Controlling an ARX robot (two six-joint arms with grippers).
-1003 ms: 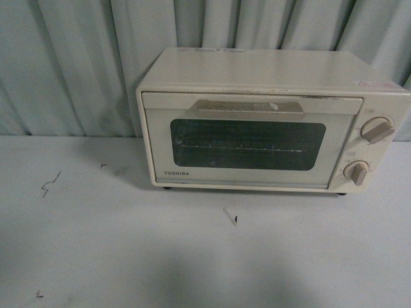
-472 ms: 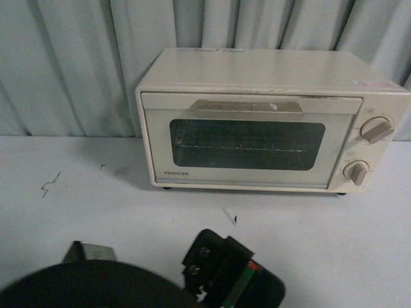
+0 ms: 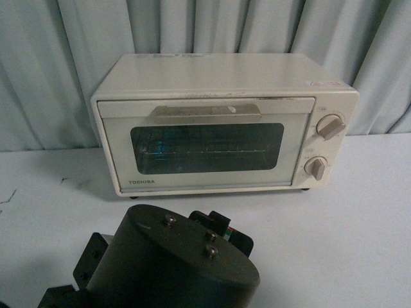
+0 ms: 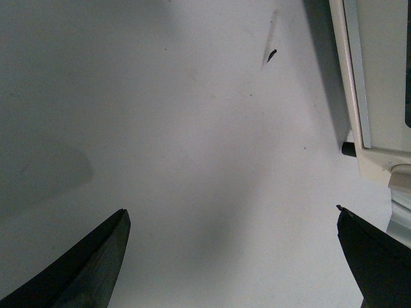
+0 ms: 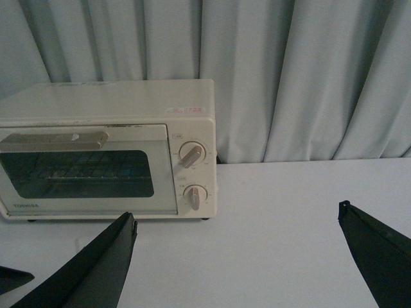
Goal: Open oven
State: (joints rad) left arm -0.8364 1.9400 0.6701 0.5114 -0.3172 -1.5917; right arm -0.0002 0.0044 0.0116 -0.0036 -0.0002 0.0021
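One oven [image 3: 225, 77], one handle [image 3: 207, 113] and two knobs [image 3: 331, 126] counted; door [image 3: 205, 149] seen shut. Left gripper [image 4: 232, 209] pointed down at table [image 4: 192, 128], jaws spread wide, nothing held; oven's lower front corner seen just beyond one finger. Left arm [image 3: 173, 263] raised in front of oven. Right gripper [image 5: 236, 210] levelled toward curtain [image 5: 289, 77], jaws wide, empty; oven ahead, offset toward left arm's side.

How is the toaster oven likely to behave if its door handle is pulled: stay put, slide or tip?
The oven looks small and boxy, so it is probably light enough to slide on the smooth table when the handle is pulled. Its wide, low body on short dark feet likely resists tipping.
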